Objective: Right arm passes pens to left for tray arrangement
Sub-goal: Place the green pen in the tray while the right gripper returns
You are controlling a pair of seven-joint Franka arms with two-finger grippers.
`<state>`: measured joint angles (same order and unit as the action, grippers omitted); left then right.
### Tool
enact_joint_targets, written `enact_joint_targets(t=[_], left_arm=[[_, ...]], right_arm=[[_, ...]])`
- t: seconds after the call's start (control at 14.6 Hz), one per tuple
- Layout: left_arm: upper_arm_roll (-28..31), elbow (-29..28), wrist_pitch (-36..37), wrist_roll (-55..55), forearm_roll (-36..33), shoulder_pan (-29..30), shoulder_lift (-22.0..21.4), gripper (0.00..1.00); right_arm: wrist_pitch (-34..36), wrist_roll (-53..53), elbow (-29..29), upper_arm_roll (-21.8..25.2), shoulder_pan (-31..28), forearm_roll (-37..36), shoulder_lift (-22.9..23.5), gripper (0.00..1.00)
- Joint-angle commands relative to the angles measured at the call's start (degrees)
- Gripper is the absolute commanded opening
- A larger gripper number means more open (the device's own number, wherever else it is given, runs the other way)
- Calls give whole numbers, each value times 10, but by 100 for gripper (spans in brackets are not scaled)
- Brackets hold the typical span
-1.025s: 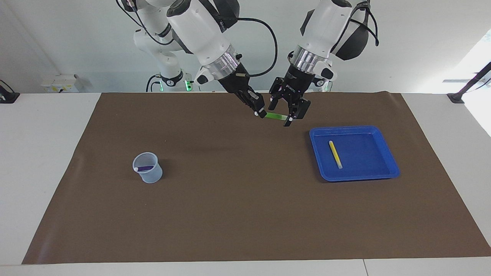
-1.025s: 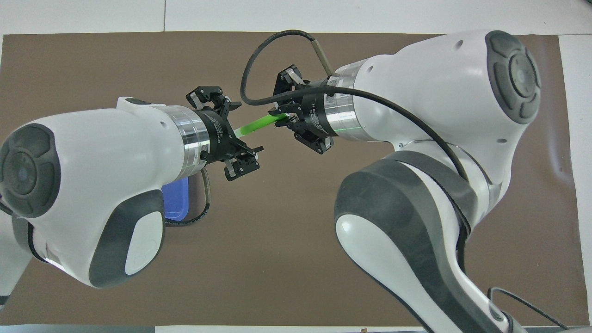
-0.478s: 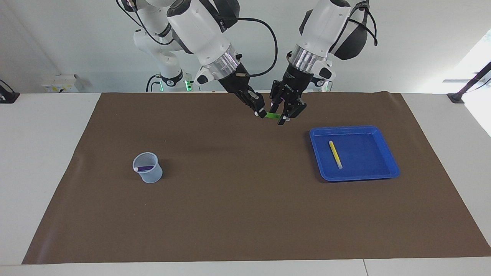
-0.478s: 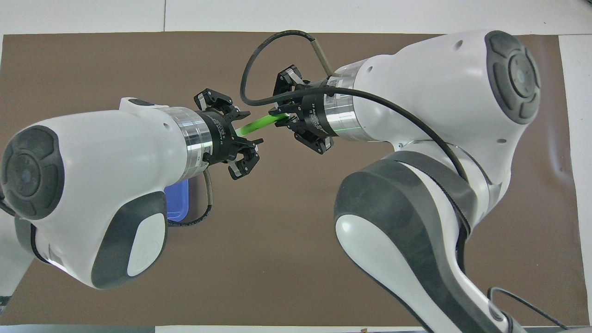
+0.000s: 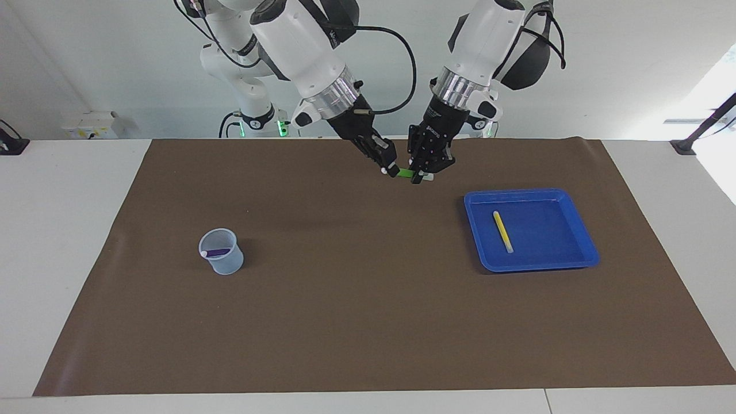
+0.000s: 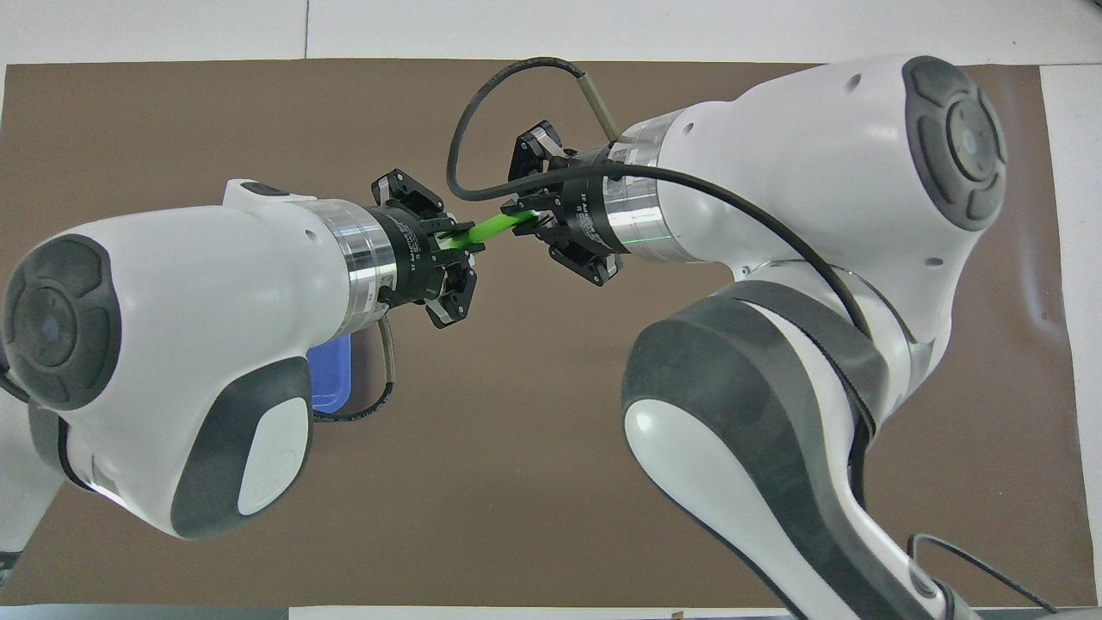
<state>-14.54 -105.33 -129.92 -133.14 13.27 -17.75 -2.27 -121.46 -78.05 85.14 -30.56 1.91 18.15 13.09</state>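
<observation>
- The left gripper (image 5: pixel 421 174) is now clamping its fingers onto one end of the green pen (image 5: pixel 406 173); a second ago those fingers were standing wide apart around it, and half a second ago they were halfway in.
- The right gripper (image 5: pixel 391 170) is keeping its fingers shut on the other end of the same pen, just as it was a second ago, so both arms are holding the pen at once (it is bridging the short gap between them, up in the air).
- The pair is hanging over the brown mat (image 5: pixel 368 322), near its middle, a little toward the edge away from the robots and about midway along that edge.
- This is looking like the middle of the handover: the receiving grip is made, and my guess is that the right gripper is due to let go before the left arm carries the pen off.
- The yellow pen (image 5: pixel 503 232) is already lying in the blue tray (image 5: pixel 581 227), which is sitting toward the left arm's end of the mat.
- The purple pen (image 5: pixel 217 252) is waiting in the small cup (image 5: pixel 227 265) toward the right arm's end (so one pen is placed, one is changing hands, one is untouched).
</observation>
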Motion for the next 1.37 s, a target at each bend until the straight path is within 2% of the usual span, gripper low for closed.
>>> enact_joint_targets(t=[0.0, 0.14, 0.2, 0.27, 0.41, 0.55, 0.75, 1.09, 1.23, 1.3], left_arm=[[6, -7, -14, -9, -3, -4, -5, 0], [6, -5, -14, -8, -3, -4, -4, 0], [6, -6, -14, -8, -3, -4, -4, 0], [6, -6, -14, -8, -3, -4, -4, 0], [6, -4, -15, -8, -3, -1, -4, 0], [6, -4, -15, -1, -3, 3, -4, 0], [7, -7, -13, 63, -3, 20, -4, 0], [6, -32, 17, 316, 41, 96, -11, 0], [6, -46, 61, 464, 68, 133, -15, 0], [7, -52, 80, 533, 76, 157, -15, 0]], right_arm=[[3, 4, -12, -7, -2, -9, 8, 0], [4, 12, -12, -7, -2, -9, 8, 0], [5, 18, -12, -6, -3, -9, 9, 40], [6, 18, -12, -6, -3, -9, 8, 99], [8, 23, -12, -2, -3, -12, 7, 100], [35, 80, 0, 8, -10, -40, -1, 100], [68, 220, 44, 66, -10, -48, -30, 100], [57, 401, 142, 167, -12, -57, -77, 100], [33, 452, 184, 204, -13, -59, -92, 100], [0, 498, 223, 230, -14, -69, -104, 100]])
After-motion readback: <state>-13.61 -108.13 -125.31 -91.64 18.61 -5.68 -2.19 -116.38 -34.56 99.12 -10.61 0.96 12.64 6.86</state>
